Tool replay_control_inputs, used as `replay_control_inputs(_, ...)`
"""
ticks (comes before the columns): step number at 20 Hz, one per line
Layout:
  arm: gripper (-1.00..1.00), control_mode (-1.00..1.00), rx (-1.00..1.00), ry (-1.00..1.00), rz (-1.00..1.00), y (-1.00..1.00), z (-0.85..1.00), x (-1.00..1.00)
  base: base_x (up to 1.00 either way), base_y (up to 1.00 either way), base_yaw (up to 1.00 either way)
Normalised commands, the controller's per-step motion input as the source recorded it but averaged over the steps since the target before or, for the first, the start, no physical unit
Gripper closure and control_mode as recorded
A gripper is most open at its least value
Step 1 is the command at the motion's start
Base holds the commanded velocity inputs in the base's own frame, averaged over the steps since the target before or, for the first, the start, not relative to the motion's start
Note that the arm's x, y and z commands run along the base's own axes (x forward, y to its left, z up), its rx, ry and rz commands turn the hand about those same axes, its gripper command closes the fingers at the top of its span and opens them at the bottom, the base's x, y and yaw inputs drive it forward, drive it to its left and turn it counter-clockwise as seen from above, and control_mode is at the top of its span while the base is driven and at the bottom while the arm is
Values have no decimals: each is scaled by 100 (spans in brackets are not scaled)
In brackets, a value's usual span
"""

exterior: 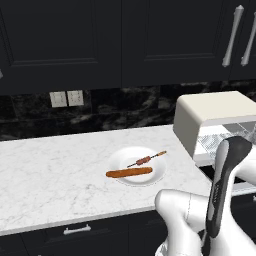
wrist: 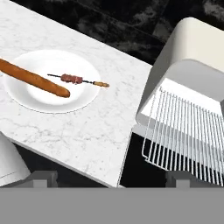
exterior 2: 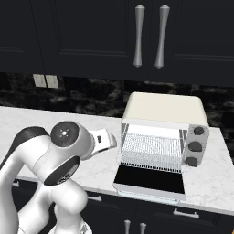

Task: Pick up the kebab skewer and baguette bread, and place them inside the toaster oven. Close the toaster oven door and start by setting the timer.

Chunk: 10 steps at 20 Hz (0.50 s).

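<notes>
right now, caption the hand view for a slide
Baguette and skewer lie on a white plate left of the open toaster oven, wire rack showing.

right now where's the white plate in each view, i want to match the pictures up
Left base view: the white plate sits centre, slightly right, on the marble counter, holding the baguette bread and the kebab skewer.
Right base view: I can't pick the plate out; the arm covers that stretch of counter.
Hand view: the plate is upper left.
Shared landmark: the toaster oven, to the plate's right.
</notes>
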Motion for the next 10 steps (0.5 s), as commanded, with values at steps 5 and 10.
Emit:
replay_control_inputs(5,-100,-100,17,14,-12,99,0,0,0,0,0)
replay_control_inputs(10,-100,-100,3,0,0,100,0,5,0,0,0)
